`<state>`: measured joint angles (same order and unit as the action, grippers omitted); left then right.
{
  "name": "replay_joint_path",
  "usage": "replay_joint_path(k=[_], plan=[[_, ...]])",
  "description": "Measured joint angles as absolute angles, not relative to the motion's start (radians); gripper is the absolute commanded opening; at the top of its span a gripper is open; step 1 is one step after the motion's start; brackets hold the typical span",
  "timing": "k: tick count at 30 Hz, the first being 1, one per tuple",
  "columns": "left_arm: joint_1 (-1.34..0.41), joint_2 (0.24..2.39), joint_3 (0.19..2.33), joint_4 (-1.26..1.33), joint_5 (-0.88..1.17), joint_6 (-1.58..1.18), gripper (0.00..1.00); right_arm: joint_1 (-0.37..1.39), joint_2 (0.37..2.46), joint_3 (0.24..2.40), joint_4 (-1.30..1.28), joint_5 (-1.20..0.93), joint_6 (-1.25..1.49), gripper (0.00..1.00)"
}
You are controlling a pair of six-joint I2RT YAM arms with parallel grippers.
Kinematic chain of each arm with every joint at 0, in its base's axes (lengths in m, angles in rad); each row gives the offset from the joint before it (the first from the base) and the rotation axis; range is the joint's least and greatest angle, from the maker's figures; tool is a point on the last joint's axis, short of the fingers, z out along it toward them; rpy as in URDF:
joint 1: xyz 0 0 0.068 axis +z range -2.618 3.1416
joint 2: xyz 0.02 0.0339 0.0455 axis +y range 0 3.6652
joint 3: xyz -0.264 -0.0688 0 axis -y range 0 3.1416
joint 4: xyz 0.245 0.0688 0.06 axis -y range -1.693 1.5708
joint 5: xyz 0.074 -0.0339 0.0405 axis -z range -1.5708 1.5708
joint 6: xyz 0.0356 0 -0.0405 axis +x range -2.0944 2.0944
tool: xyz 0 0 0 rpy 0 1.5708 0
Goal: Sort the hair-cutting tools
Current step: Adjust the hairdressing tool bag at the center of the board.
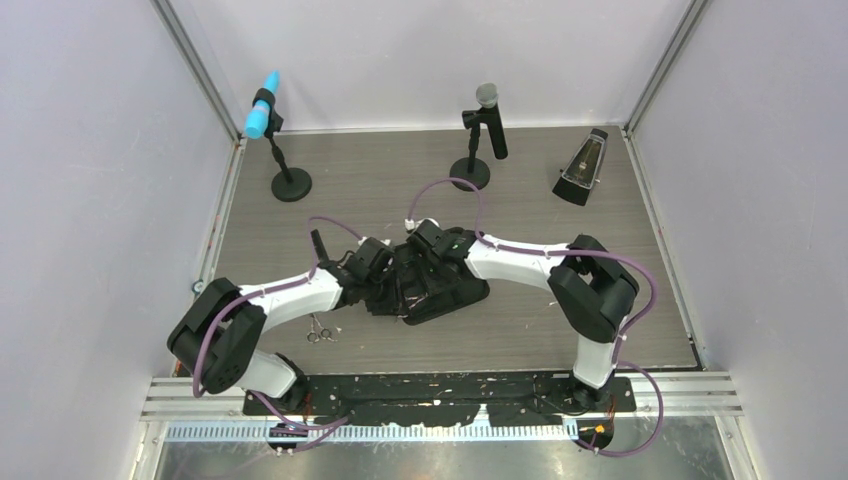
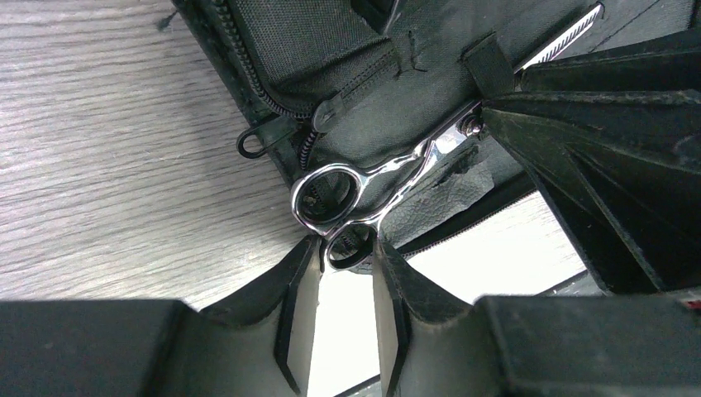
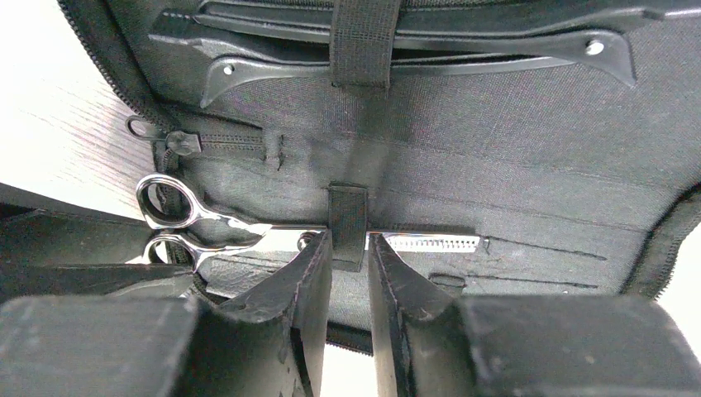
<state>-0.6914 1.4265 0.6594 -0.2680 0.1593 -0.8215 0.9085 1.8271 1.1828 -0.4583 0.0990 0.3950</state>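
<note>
Inside the open case (image 3: 512, 149), 1 pair of scissors (image 2: 388, 169) is threaded under a strap (image 3: 348, 207) (presumably to stop it sliding). Its ring is between the left pincer's opening fingers. The strap is straddled by the right pincer (image 3: 349, 241), grip unclear.

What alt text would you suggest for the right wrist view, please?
Silver scissors lie under a loop in an open black zip case, the right gripper straddling that loop. Two black hair clips sit under a strap above.
</note>
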Motion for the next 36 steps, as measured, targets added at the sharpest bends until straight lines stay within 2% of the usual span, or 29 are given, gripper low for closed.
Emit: replay_joint_path(k=[10, 14, 16, 18, 27, 36], plan=[[-0.691, 1.430, 0.672, -0.282, 0.159, -0.808, 0.36, 0.922, 1.854, 1.219, -0.491, 0.122, 0.387, 0.28], [-0.691, 1.430, 0.677, -0.289, 0.159, -0.808, 0.38, 0.934, 1.871, 1.242, -0.507, 0.138, 0.373, 0.16], [-0.691, 1.430, 0.681, -0.290, 0.158, -0.808, 0.39, 0.939, 1.875, 1.248, -0.512, 0.147, 0.368, 0.07], [-0.691, 1.428, 0.682, -0.290, 0.157, -0.809, 0.40, 0.941, 1.876, 1.250, -0.514, 0.153, 0.365, 0.05], [-0.691, 1.327, 0.655, -0.289, 0.086, -0.843, 0.44, 0.942, 1.839, 1.199, -0.461, 0.159, 0.366, 0.05], [-0.683, 1.311, 0.643, -0.289, 0.011, -0.860, 0.41, 0.947, 1.756, 1.095, -0.384, 0.120, 0.376, 0.05]])
